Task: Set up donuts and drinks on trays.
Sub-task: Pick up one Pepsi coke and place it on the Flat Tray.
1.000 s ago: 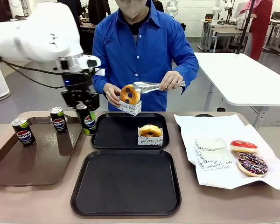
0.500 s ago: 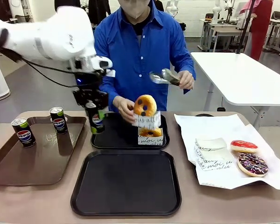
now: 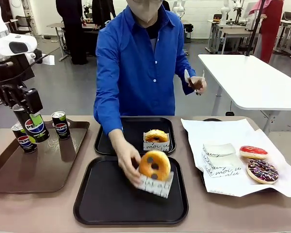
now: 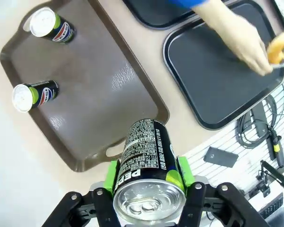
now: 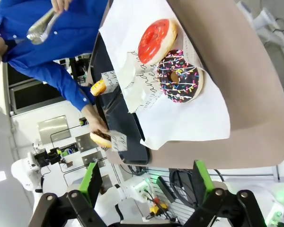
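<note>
**A:** Left hand (image 4: 149, 174): green pads pinch a slim black Pepsi can with silver top (image 4: 143, 153) round its body. The can hangs tilted above the large brown plastic tray (image 3: 19, 179), close to two standing cans (image 3: 61, 125). Right hand (image 5: 146, 185): spread, holding nothing.

**B:** Donuts?

**A:** Person's hand (image 3: 127, 162) holds a ring donut in a white paper sleeve (image 3: 154, 166) low over the near black rectangular tray (image 3: 111, 204); cannot tell whether it touches. A second sleeved donut (image 3: 156, 136) sits in the far black tray (image 3: 119, 141). A red-iced donut (image 3: 252, 152) and a sprinkled chocolate one (image 3: 262, 171) lie on white paper (image 3: 223, 189) on the desk (image 3: 39, 208).

**B:** Risks?

**A:** Judgement only. The route to either black tray passes close to the person's forearm, so swinging across now invites a collision. Set down tilted, the can may topple unless it is righted first. A low sweep could clip the standing cans. The grip looks secure, so slipping seems least likely.
</note>
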You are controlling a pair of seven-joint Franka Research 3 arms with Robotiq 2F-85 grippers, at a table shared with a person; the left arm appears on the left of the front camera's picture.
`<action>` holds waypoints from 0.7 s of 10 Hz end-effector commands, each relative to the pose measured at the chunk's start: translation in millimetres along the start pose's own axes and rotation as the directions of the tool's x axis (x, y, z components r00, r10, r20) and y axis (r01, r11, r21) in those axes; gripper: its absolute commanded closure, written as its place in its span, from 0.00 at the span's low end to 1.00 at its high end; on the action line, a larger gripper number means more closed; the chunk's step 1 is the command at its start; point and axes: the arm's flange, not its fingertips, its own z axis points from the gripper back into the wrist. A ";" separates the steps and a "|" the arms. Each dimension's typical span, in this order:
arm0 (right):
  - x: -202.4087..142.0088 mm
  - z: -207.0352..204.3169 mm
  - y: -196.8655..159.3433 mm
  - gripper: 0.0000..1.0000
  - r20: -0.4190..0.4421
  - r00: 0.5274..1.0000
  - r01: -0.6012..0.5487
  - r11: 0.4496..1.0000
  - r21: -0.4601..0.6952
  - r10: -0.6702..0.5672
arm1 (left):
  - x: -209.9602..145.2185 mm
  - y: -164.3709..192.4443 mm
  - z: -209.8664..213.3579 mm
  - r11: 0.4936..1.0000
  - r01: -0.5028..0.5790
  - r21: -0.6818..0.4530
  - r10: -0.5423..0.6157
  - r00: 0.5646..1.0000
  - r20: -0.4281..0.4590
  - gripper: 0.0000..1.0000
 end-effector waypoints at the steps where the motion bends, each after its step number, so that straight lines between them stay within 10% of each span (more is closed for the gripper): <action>1: 0.3 -0.1 0.4 0.00 -0.002 1.000 -0.004 1.000 0.017 0.004 | 26.7 1.6 -8.5 1.000 -0.025 -0.006 0.025 1.000 0.003 0.41; 7: 0.3 -0.1 0.4 0.00 -0.002 1.000 -0.004 1.000 0.017 0.004 | 0.0 0.0 0.0 1.000 0.000 0.000 0.000 1.000 0.000 0.41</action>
